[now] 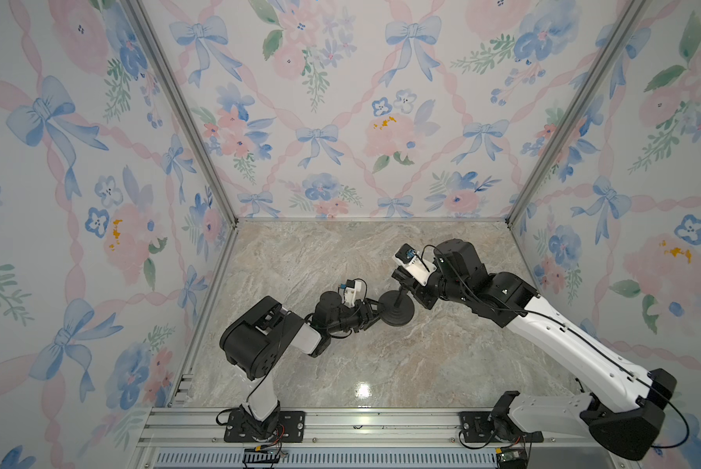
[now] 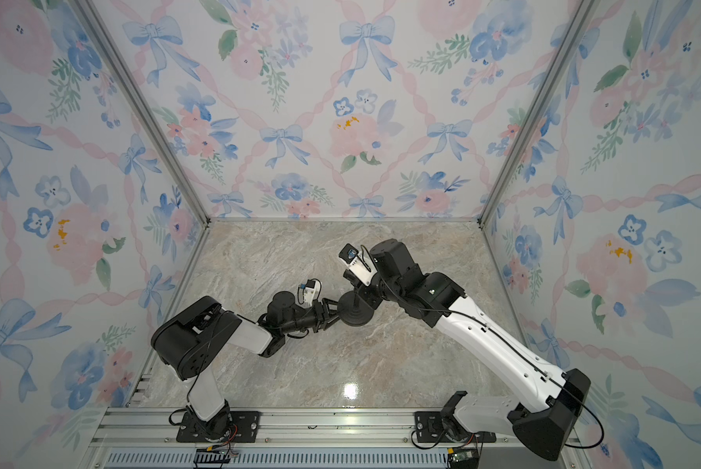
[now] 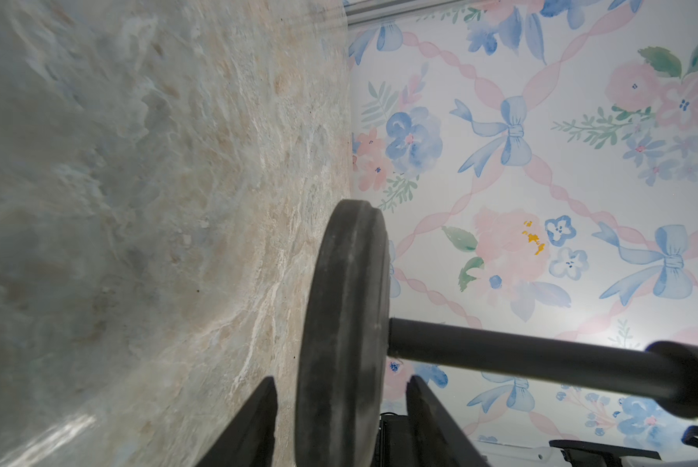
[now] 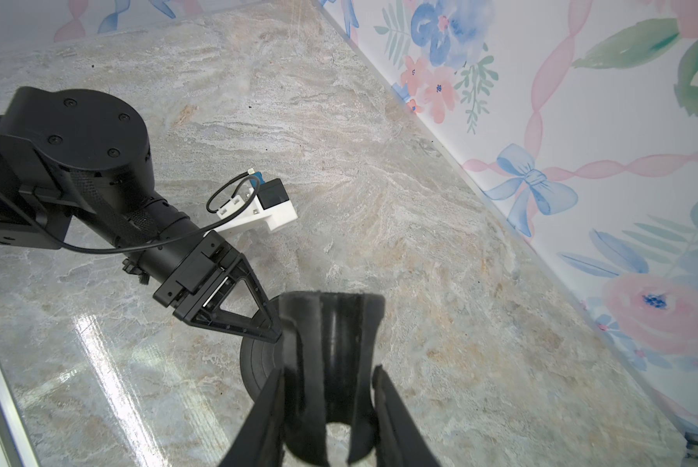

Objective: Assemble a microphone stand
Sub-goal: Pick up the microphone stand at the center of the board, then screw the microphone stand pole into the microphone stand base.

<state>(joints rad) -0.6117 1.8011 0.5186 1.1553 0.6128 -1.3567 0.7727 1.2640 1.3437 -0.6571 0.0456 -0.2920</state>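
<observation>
The microphone stand's black disc base sits mid-table with the thin rod joined to its centre. My left gripper straddles the disc's rim. One finger is on the table side and one on the rod side, and a narrow gap shows at each, so the gripper is open. My right gripper is shut on the rod's clip-like head, with both fingers pressed against its sides. Part of the disc shows past the clip.
The marble tabletop is boxed in by floral walls at the back and on both sides. An aluminium rail with both arm mounts runs along the front. The left arm's wrist camera juts out close to the right gripper.
</observation>
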